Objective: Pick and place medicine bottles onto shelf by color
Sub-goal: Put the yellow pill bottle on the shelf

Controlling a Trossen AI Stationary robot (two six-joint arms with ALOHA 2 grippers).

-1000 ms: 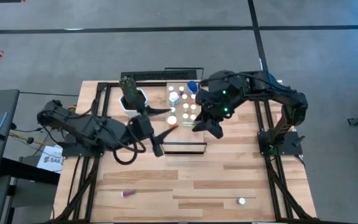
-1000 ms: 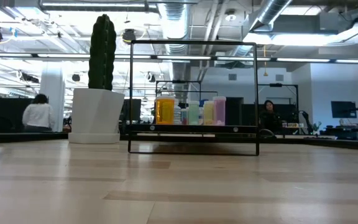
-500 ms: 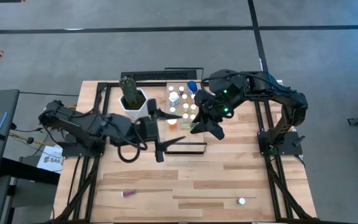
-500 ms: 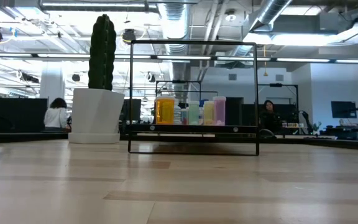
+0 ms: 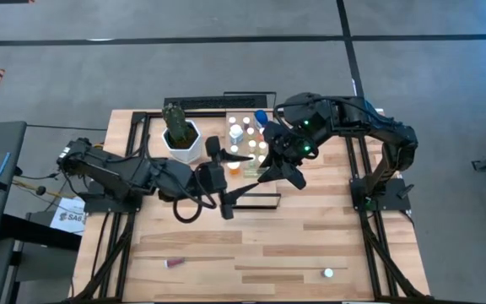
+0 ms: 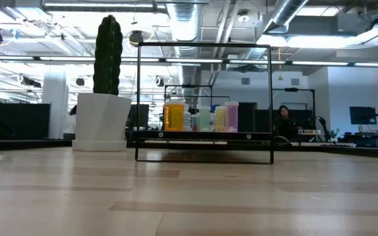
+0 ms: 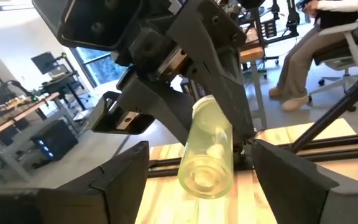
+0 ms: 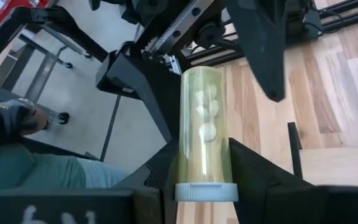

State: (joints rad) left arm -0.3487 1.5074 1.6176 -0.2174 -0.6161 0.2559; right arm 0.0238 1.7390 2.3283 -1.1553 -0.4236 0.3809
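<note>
Over the shelf (image 5: 251,201) both arms crowd the same spot. The left gripper (image 5: 230,173), fingers spread, reaches in from 9 o'clock; the right gripper (image 5: 278,171) comes from 2 o'clock, clamped on a pale green bottle (image 7: 205,151) that points into the gap between those spread fingers. At 12 o'clock the standing bottles (image 5: 247,139) block the way, and the cactus pot (image 5: 181,138) stands at 11 o'clock. Toward 6 o'clock the tabletop (image 5: 310,245) lies open, with only 2 small stray bottles (image 5: 174,263) near that edge.
</note>
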